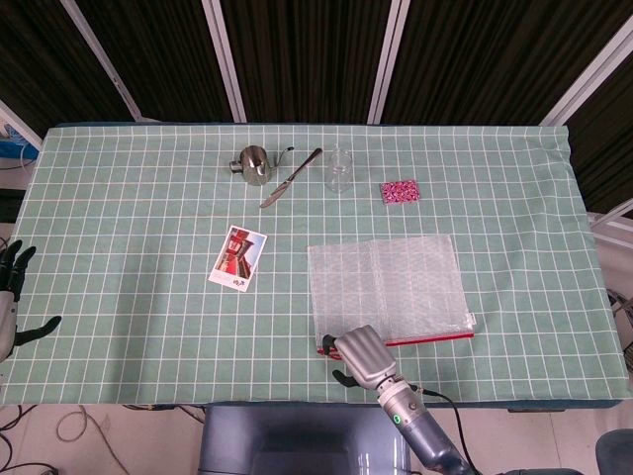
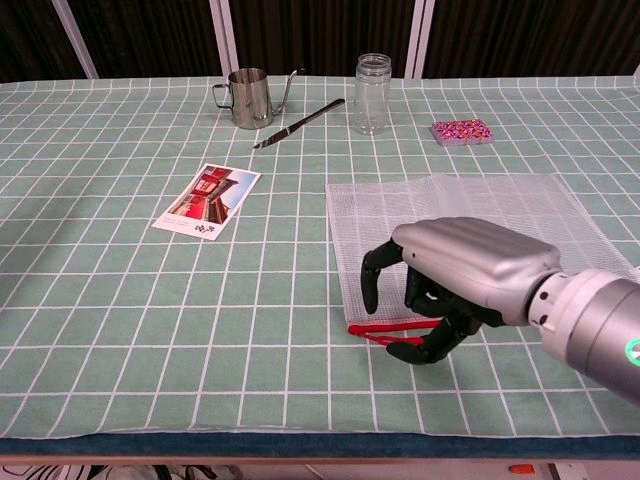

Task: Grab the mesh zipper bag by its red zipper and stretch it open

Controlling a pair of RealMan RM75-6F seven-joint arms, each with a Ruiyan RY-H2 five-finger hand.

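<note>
One mesh zipper bag (image 1: 386, 292) lies flat on your green checked tablecloth (image 1: 138, 228), right of centre near the front edge, its red zipper (image 1: 430, 338) running along the side nearest you. Your right hand (image 2: 455, 280) hovers over the zipper's left end, dark fingers (image 2: 372, 275) curled down toward the bag's front corner and the thumb just beside the red pull cord (image 2: 380, 334); you cannot tell from either view whether it grips anything. Your left hand (image 1: 10, 297) sits far out at the table's left edge, fingers spread and grasping nothing. Left of the bag lies a postcard (image 1: 238, 258). At the back stand a small metal pitcher (image 1: 253, 164), a knife (image 1: 292, 177), a glass jar (image 1: 339, 169) and a pink patterned box (image 1: 400, 191).
</note>
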